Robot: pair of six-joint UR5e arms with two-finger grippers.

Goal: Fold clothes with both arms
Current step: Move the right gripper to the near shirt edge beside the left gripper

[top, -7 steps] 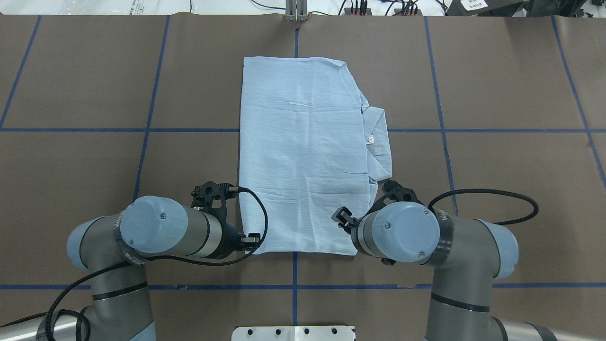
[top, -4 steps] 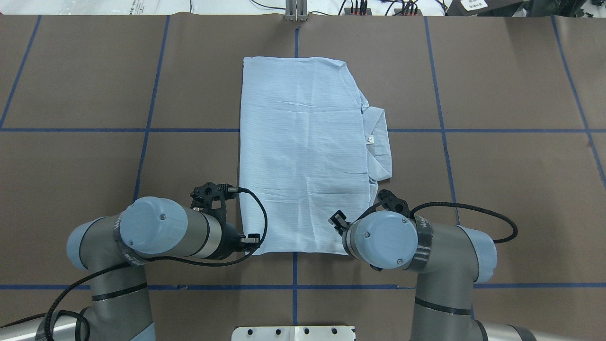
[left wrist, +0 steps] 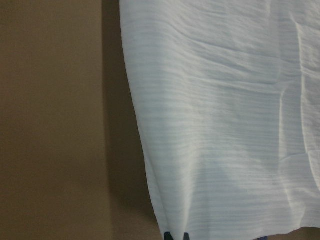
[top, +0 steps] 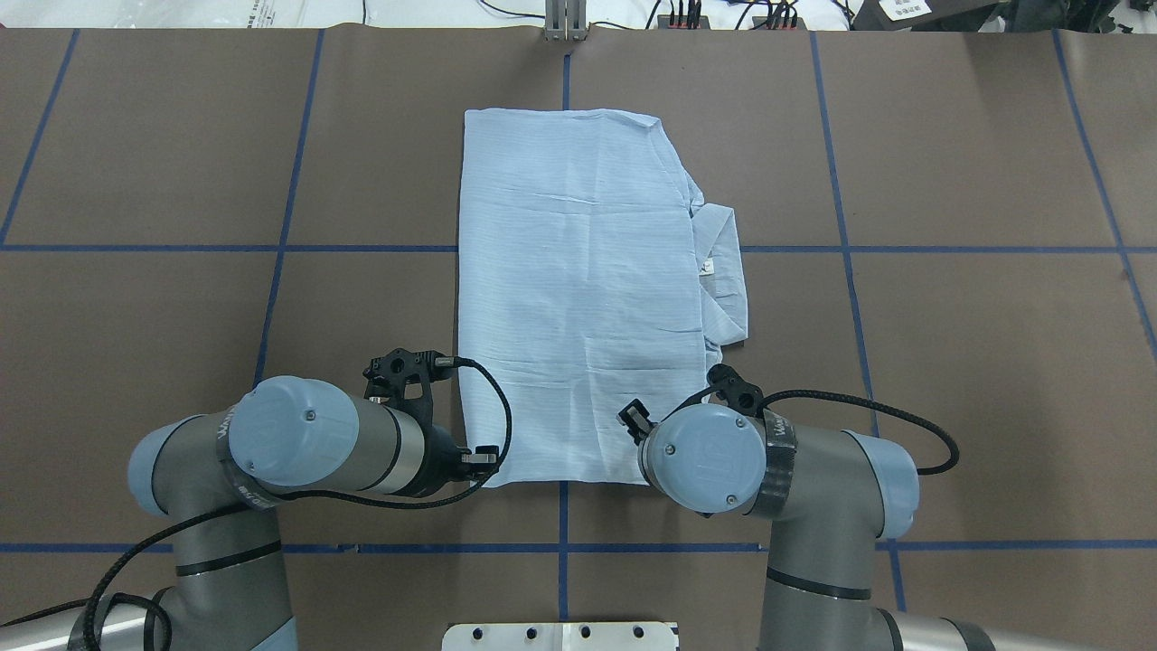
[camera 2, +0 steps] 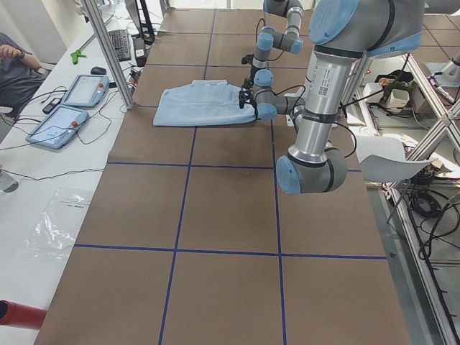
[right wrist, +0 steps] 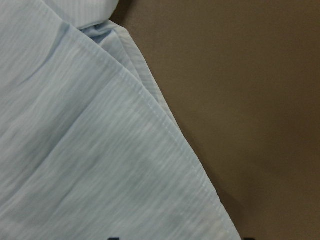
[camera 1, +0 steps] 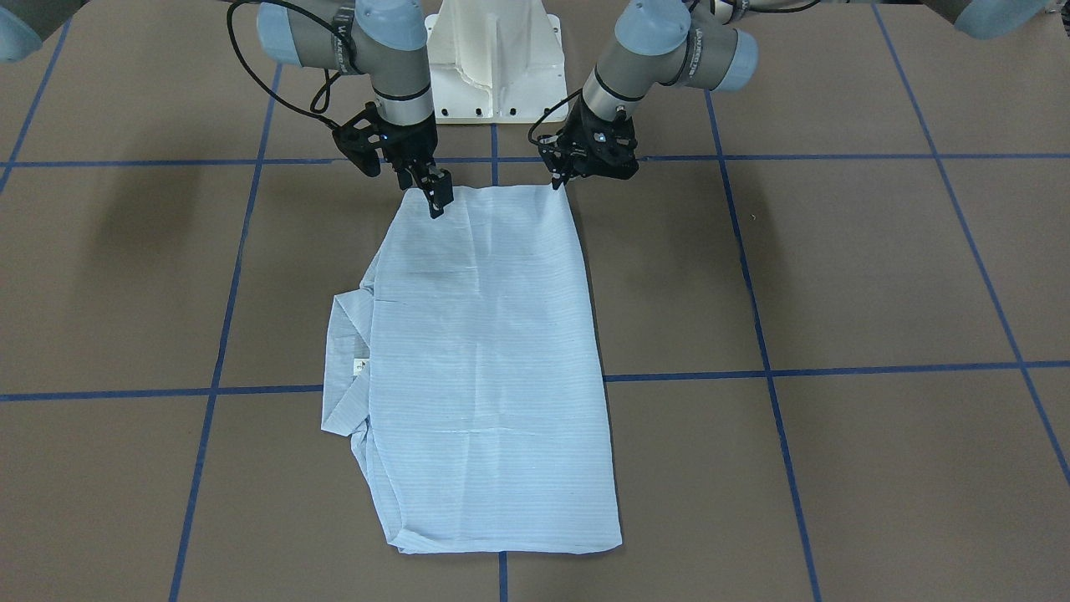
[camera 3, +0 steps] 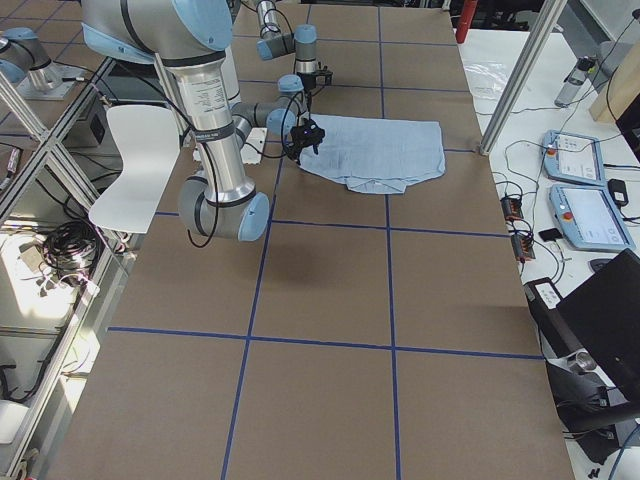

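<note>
The pale blue striped shirt (top: 578, 289) lies folded into a rectangle on the brown table, its collar (top: 723, 271) sticking out on the right. My left gripper (camera 1: 556, 180) is at the shirt's near left corner. In the left wrist view its fingertips (left wrist: 168, 235) are close together on the hem, shut on the shirt (left wrist: 225, 125). My right gripper (camera 1: 436, 203) hangs over the near right corner. In the right wrist view its tips are wide apart above the cloth (right wrist: 75, 150), open. In the overhead view the right wrist (top: 710, 457) hides that gripper.
The white mounting pedestal (top: 560, 636) stands at the table's near edge between the arms. Blue tape lines (top: 845, 249) cross the brown table cover (top: 949, 362). Tablets lie on the operators' desk (camera 2: 72, 108) beyond the far edge. A white chair (camera 3: 130, 160) stands behind the robot.
My right arm has moved left and inward, bringing its gripper over the shirt's near right corner. The left arm and the shirt have not moved.
</note>
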